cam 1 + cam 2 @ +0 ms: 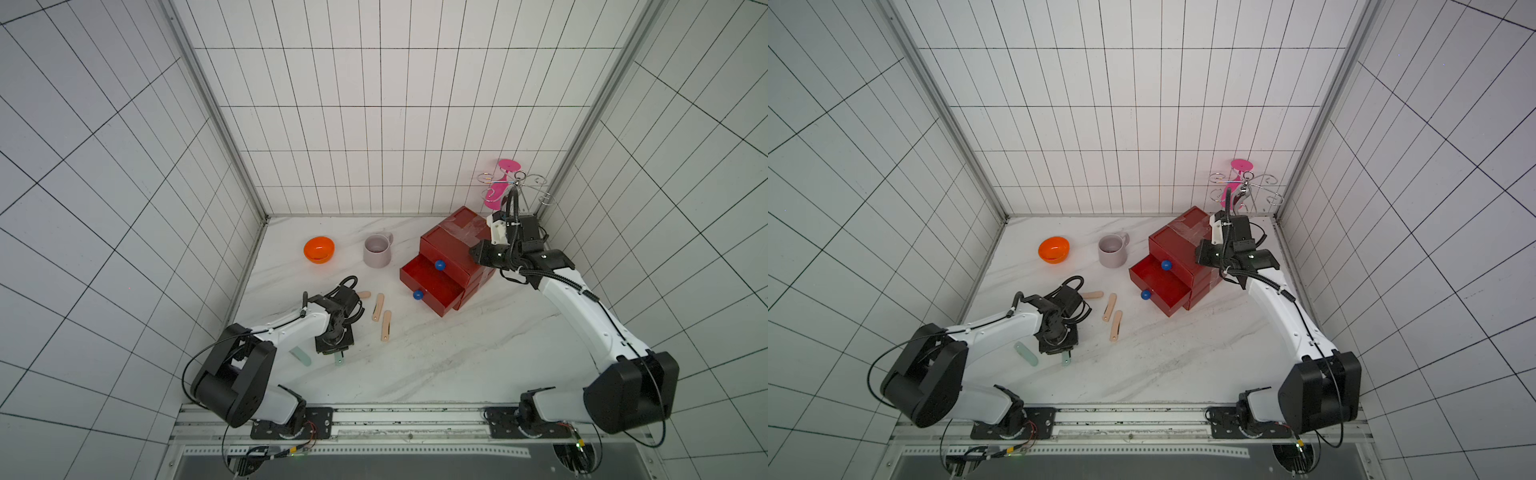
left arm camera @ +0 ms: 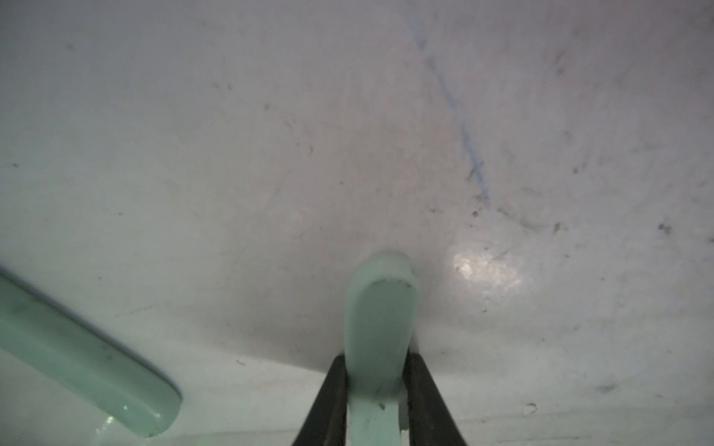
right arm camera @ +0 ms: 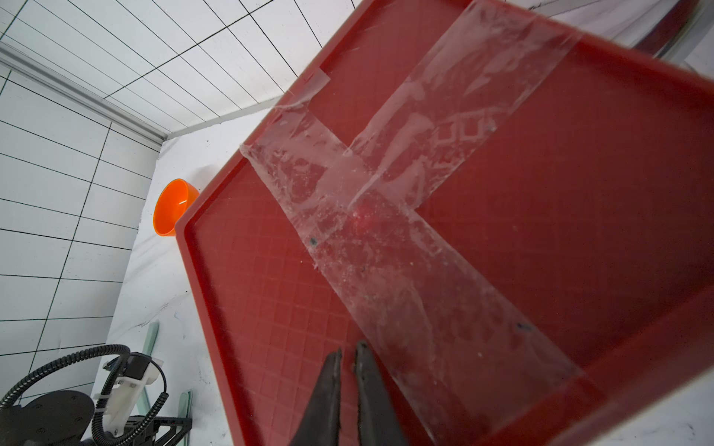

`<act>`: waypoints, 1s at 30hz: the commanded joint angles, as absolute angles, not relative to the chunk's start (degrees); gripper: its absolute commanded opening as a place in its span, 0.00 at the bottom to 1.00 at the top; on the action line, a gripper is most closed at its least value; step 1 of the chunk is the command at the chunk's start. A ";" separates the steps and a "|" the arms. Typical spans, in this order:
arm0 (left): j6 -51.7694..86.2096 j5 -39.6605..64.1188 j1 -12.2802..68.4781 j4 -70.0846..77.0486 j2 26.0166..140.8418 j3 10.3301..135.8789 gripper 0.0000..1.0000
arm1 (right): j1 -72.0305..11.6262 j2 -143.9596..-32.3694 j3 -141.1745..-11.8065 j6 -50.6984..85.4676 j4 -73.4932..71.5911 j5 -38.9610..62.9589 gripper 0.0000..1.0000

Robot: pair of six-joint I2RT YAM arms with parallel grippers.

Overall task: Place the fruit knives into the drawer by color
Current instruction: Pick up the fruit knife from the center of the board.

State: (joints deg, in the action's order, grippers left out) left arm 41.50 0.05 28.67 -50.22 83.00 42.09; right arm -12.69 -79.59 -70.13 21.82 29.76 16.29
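Gripping the mint knife [image 2: 380, 328] is the left gripper [image 2: 376, 357], with its black fingers [image 2: 328, 397] clamped on either side near one end, so it's properly pinched. The knife's long axis runs straight out along the fingers, rounded free end pointing at the white table [image 2: 270, 154]; can't tell if it actually touches. Both top views only give you a bit of mint poking out under the wrist, on the left arm's side near the front edge. A second mint knife [image 2: 89, 359] lies flat just beside it. Three peach knives [image 1: 377, 306] lie further back toward the red drawer chest [image 1: 451, 245], which has one drawer pulled out. The right gripper [image 3: 347, 353] is empty, fingers nearly together, over the tape [image 3: 386, 231] on the chest's top; you only see that in its own wrist view.
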 commanded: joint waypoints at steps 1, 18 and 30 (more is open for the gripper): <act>42.75 3.57 29.79 -49.22 84.61 42.73 0.08 | -14.99 -85.09 -64.67 21.97 51.90 17.67 0.13; 44.70 7.12 31.68 -50.09 83.74 52.45 0.08 | -14.94 -84.99 -64.74 21.80 51.83 17.81 0.13; 45.33 10.17 33.29 -50.26 85.40 62.44 0.08 | -14.94 -84.90 -64.96 21.71 52.09 17.82 0.13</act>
